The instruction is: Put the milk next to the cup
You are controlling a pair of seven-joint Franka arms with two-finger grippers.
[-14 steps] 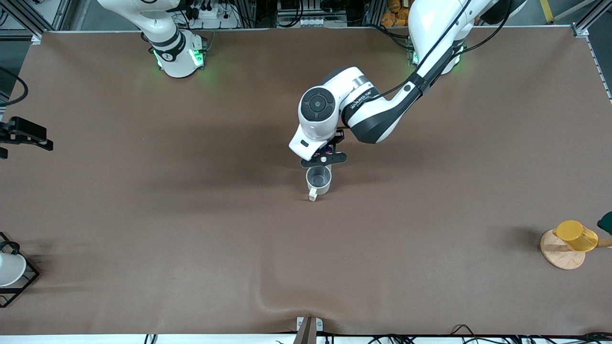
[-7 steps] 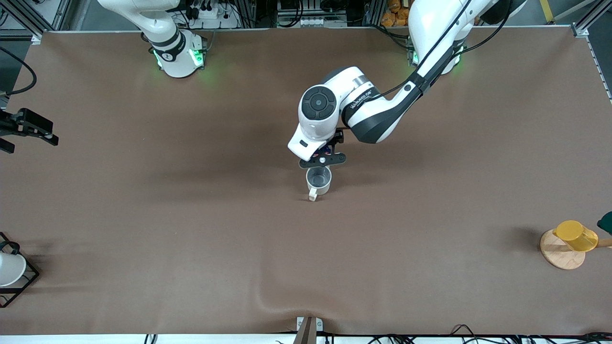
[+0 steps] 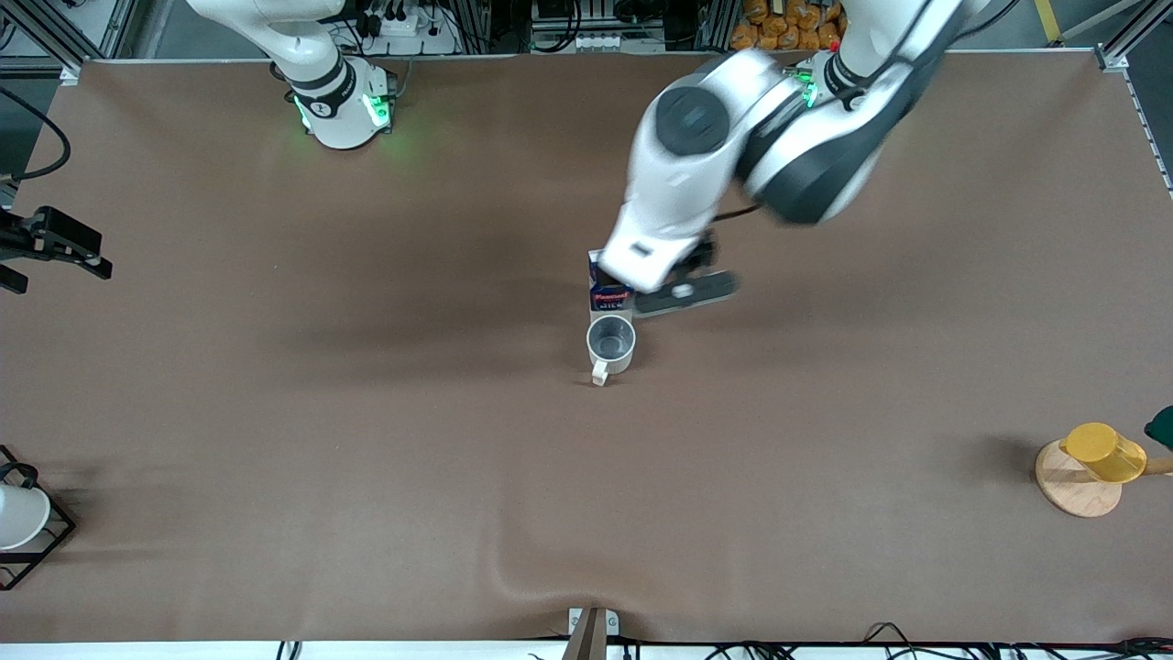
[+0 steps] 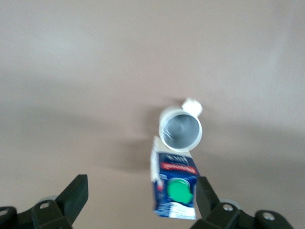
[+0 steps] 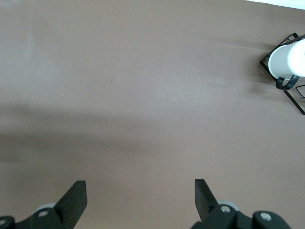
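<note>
front view: small dark blue gable-top milk carton (image 3: 608, 291) upright on brown table cover (image 3: 367, 440), touching off-white mug with grey inside (image 3: 611, 344) and farther from the camera than it; left gripper (image 3: 683, 291) released, raised well above the carton toward the left arm's end; right gripper (image 3: 46, 247) waiting at the right arm's end. left wrist view: green-capped carton (image 4: 175, 186) against the mug (image 4: 180, 128), spread fingers (image 4: 76, 194) clear of both. right wrist view: right gripper (image 5: 140, 200) open over bare cover, white cup in black wire rack (image 5: 285, 61) apart.
</note>
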